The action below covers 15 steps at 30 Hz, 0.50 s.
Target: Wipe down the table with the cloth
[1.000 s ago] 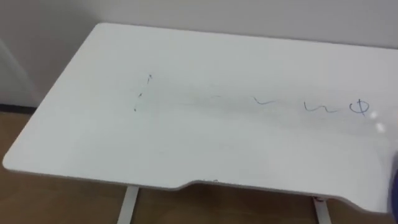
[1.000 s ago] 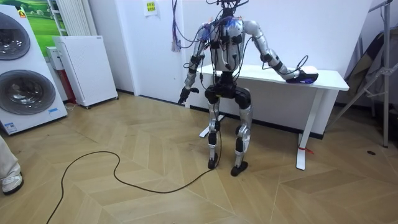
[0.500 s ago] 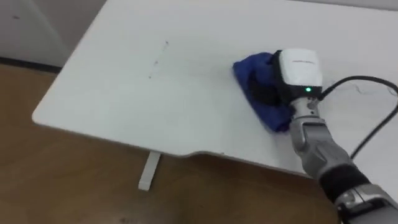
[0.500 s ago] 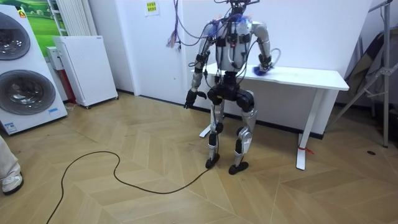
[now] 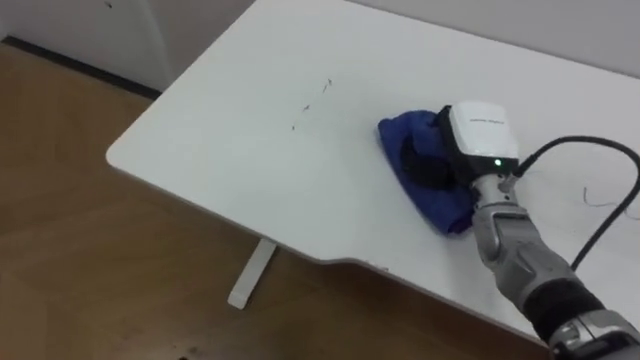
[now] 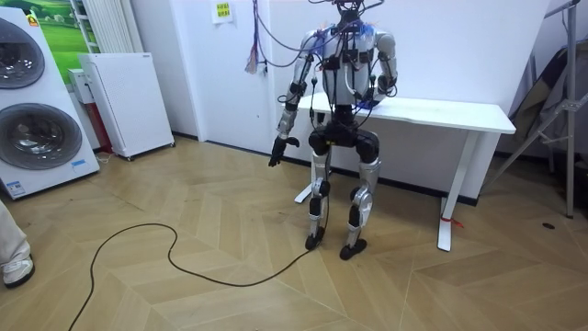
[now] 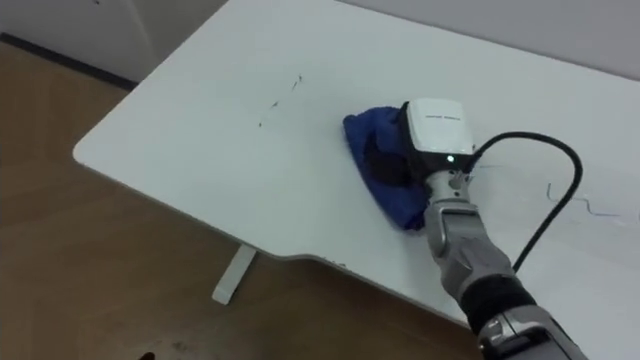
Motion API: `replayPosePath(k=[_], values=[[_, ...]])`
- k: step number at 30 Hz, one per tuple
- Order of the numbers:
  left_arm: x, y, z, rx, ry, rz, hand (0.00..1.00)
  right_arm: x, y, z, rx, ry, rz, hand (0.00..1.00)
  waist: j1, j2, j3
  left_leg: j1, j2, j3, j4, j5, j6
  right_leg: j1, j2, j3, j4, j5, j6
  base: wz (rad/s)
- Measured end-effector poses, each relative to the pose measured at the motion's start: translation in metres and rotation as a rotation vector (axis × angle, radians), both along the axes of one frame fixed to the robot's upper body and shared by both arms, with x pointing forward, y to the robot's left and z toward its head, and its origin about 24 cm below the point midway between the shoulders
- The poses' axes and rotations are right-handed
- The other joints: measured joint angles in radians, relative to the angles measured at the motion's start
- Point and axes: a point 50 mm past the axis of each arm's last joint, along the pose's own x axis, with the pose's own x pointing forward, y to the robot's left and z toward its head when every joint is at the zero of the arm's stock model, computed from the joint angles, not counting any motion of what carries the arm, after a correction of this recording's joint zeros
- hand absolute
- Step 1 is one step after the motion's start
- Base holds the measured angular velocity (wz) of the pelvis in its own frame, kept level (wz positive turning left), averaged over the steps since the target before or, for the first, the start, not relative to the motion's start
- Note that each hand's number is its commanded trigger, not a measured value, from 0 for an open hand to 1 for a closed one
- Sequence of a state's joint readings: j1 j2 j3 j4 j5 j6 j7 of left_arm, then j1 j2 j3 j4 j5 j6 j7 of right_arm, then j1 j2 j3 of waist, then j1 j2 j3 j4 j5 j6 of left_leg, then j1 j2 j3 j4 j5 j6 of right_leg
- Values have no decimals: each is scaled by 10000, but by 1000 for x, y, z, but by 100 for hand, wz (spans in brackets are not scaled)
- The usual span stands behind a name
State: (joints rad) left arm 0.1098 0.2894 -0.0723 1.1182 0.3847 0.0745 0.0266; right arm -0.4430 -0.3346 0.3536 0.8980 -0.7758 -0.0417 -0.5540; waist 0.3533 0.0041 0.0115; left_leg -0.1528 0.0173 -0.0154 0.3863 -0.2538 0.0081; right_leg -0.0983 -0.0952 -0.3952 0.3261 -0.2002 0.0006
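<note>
right hand [image 5: 478, 132] grips blue cloth [image 5: 440, 205] | near table [image 5: 200, 150] front edge | open tabletop leftward to pen marks [image 5: 327, 86]

R hand [image 5: 478, 135] lies palm-down, back facing up, wrist approx. straight — forearm reaches in from lower right, elbow bent in room view. L arm hangs beside hip — L hand [image 6: 278, 150] low, idle.

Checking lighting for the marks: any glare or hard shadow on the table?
Left eye view: table evenly lit, no glare, pen marks plain left of the cloth. Right eye view: same, no hard shadow round the right hand. Room view: even light on the table.
</note>
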Motion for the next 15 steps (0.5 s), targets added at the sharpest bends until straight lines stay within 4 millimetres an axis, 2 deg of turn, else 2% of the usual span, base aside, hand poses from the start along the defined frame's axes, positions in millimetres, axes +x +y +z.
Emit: replayPosePath(k=[2,4,5,8,10,11,12,13,15], values=[[0,4,2,85,-105,272,0,-8,-18,-5,648,66,-759,100,-60,-17,-45,2,-86,-16,-88,59,99,4,-85,-19,13,52,70,22],[-6,12,3,317,1,458,0,-15,-37,-9,1568,-50,-1962,100,-513,88,-58,-119,-168,-163,-73,121,205,-19,-139,125,-30,117,181,38],[-8,12,4,360,30,540,0,-17,-42,-9,1810,-112,-2292,100,-586,97,-60,-139,-200,-175,-86,140,233,-52,-175,121,-26,126,196,29],[-18,16,5,451,41,952,0,-31,-75,-10,2549,-289,-3866,100,-981,169,-122,-208,-359,-315,-101,204,345,-43,-294,133,-69,173,328,19],[-30,21,7,587,4,1371,0,-52,-109,-12,2659,-403,-5297,100,-1232,128,-174,-292,-448,-415,-87,248,420,-26,-321,140,-193,246,410,15],[-33,22,8,646,-7,1433,0,-59,-116,-13,2705,-394,-5656,100,-1309,116,-191,-288,-467,-434,-84,251,427,-11,-337,140,-186,246,412,9],[-39,23,9,749,-21,1504,0,-72,-130,-16,2726,-342,-6296,100,-1409,92,-246,-281,-479,-428,-86,247,437,-8,-353,142,-187,255,427,4],[-42,24,10,822,-50,1550,0,-85,-142,-17,2642,-261,-6803,100,-1541,97,-251,-265,-494,-438,-101,251,445,13,-360,144,-198,259,434,0],[-45,24,10,836,24,1586,0,-100,-152,-22,2564,-124,-7360,100,-1787,78,-255,-168,-491,-438,-129,251,446,108,-360,152,-191,259,438,-2]])
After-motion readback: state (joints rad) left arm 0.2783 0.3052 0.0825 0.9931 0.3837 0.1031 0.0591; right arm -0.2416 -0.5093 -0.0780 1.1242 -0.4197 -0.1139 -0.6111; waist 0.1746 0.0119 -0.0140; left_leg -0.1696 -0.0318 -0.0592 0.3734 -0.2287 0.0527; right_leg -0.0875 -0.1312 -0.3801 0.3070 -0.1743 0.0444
